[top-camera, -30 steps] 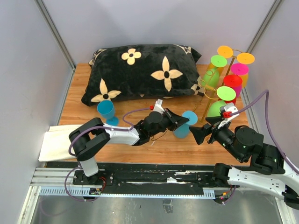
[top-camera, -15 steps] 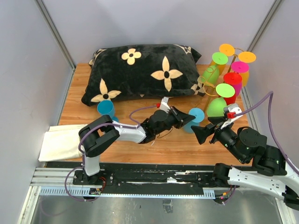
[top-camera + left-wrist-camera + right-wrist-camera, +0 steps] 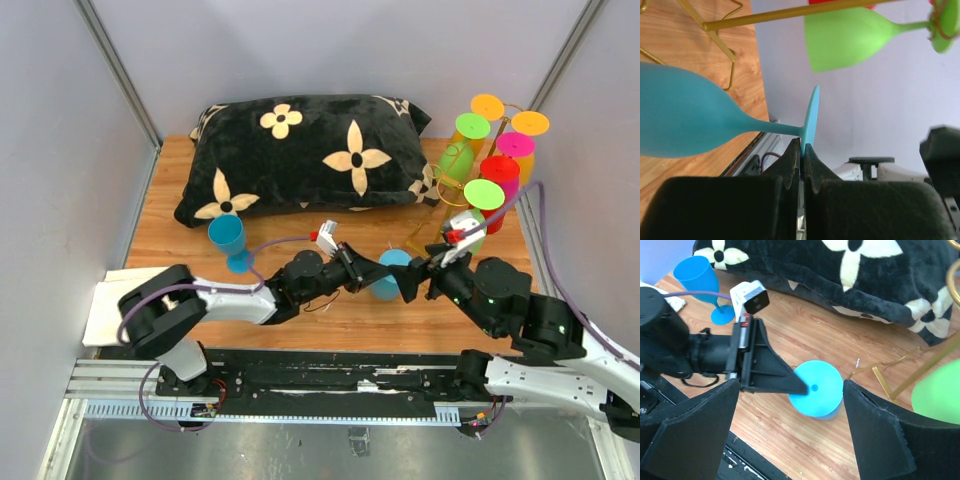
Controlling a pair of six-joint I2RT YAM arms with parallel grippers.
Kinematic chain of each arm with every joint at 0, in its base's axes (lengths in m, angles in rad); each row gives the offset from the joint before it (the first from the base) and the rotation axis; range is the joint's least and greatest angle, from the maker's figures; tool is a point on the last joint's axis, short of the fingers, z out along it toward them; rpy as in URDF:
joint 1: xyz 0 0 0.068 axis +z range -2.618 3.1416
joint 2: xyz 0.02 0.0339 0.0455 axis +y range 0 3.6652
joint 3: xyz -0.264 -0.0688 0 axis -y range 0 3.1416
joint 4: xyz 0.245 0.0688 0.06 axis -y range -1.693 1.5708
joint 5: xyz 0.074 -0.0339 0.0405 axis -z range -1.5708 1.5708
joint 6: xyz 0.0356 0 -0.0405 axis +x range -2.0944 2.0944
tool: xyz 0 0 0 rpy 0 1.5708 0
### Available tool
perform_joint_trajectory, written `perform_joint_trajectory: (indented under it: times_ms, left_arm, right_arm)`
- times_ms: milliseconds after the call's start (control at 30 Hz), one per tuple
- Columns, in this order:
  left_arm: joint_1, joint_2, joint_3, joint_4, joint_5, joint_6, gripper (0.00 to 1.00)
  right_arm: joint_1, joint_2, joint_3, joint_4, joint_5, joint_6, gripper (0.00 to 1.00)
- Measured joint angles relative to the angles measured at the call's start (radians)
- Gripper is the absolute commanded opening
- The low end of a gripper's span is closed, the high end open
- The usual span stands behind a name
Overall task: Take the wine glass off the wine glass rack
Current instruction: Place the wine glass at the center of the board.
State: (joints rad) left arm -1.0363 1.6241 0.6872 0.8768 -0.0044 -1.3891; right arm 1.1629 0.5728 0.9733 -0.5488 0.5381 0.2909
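Observation:
My left gripper point(image 3: 378, 272) is shut on the foot disc of a blue wine glass point(image 3: 393, 272), which it holds upside down over the wood, just left of the gold wine glass rack point(image 3: 441, 208). In the left wrist view the fingers point(image 3: 792, 157) pinch the rim of the disc point(image 3: 812, 117), with the bowl point(image 3: 680, 120) off to the left. My right gripper point(image 3: 791, 390) is open, its fingers still short of the blue foot point(image 3: 819, 388). Whether the bowl touches the table I cannot tell. Several coloured glasses hang on the rack point(image 3: 785, 12).
A black pillow point(image 3: 300, 155) with cream flowers lies across the back. A second blue glass point(image 3: 228, 240) stands upright at the left. A white cloth point(image 3: 120, 305) lies at the front left. A green hanging glass point(image 3: 940, 397) and the rack's base wire point(image 3: 890, 375) are close on the right.
The left gripper carried the blue glass toward the rack, then back left and nearer. The right arm swung left and forward, and its open fingers are still short of the glass's foot.

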Motion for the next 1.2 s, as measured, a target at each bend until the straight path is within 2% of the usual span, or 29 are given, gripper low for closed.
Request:
perform_joint_trajectory:
  times_ms: [167, 267, 367, 533, 633, 733, 900, 1033, 1200]
  left_arm:
    - [-0.001, -0.241, -0.103, -0.104, -0.005, 0.121, 0.0]
    - [-0.002, -0.422, -0.141, -0.254, -0.036, 0.225, 0.0]
    - [-0.002, -0.63, -0.189, -0.415, -0.079, 0.315, 0.0]
    - [-0.001, -0.909, -0.224, -0.7, -0.139, 0.43, 0.01]
    - [-0.001, -1.04, -0.222, -0.822, -0.171, 0.504, 0.01]
    - [-0.001, -1.109, -0.202, -0.927, -0.209, 0.573, 0.01]
    - [-0.001, -1.11, -0.123, -1.065, -0.219, 0.701, 0.01]
    - [-0.001, -1.098, -0.056, -1.105, -0.193, 0.789, 0.01]
    - [-0.001, -1.096, -0.026, -1.091, -0.092, 0.87, 0.0]
  right_arm:
    - [-0.016, 0.18, 0.097, 0.016, -0.061, -0.019, 0.82]
    - [-0.121, 0.293, 0.183, 0.034, -0.199, -0.018, 0.8]
    - [-0.221, 0.393, 0.23, 0.08, -0.343, -0.003, 0.82]
    - [-0.242, 0.489, 0.232, 0.147, -0.599, -0.001, 0.86]
    - [-0.244, 0.511, 0.2, 0.211, -0.702, 0.016, 0.88]
    - [-0.252, 0.501, 0.126, 0.304, -0.825, 0.04, 0.9]
    - [-0.266, 0.495, 0.068, 0.385, -0.961, 0.041, 0.94]
    - [-0.289, 0.479, 0.012, 0.435, -1.047, 0.016, 0.94]
    - [-0.295, 0.404, -0.103, 0.502, -1.124, -0.021, 0.92]
